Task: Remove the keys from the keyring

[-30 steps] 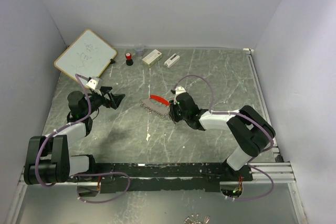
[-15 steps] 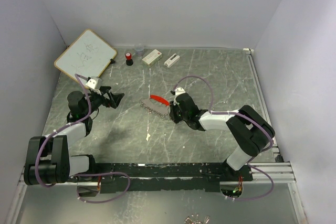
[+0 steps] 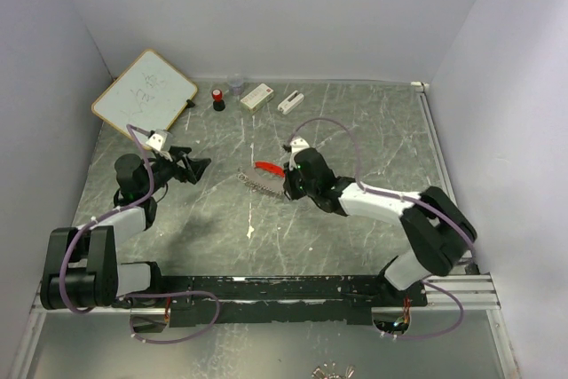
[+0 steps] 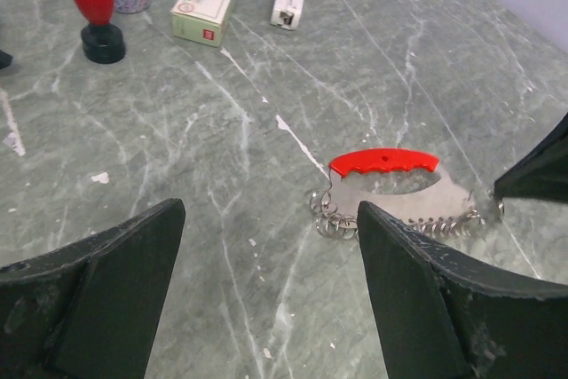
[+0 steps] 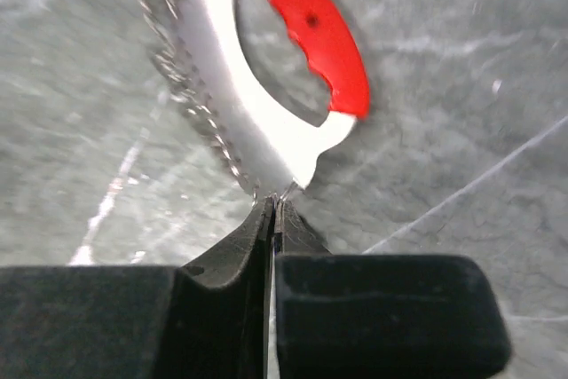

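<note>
The keyring (image 3: pixel 266 169) lies mid-table: a red crescent handle joined to a silvery metal piece strung with several small rings (image 3: pixel 256 184). In the left wrist view the red handle (image 4: pixel 384 162) and rings (image 4: pixel 333 219) lie just ahead of the right finger. My right gripper (image 3: pixel 286 190) is shut on the tip of the keyring's silvery end; its wrist view shows the closed fingertips (image 5: pixel 273 206) pinching the metal below the red handle (image 5: pixel 315 28). My left gripper (image 3: pixel 200 166) is open and empty, left of the keyring (image 4: pixel 266 219).
A whiteboard (image 3: pixel 145 90) leans at the far left. Along the back edge stand a red-handled black stamp (image 3: pixel 217 98), a small clear cup (image 3: pixel 236 84), a white box (image 3: pixel 257 96) and a small white device (image 3: pixel 290 102).
My right gripper has shifted slightly left and away, keeping the keyring's silvery end pinched; the keyring moved a little with it. The left arm has not moved.
</note>
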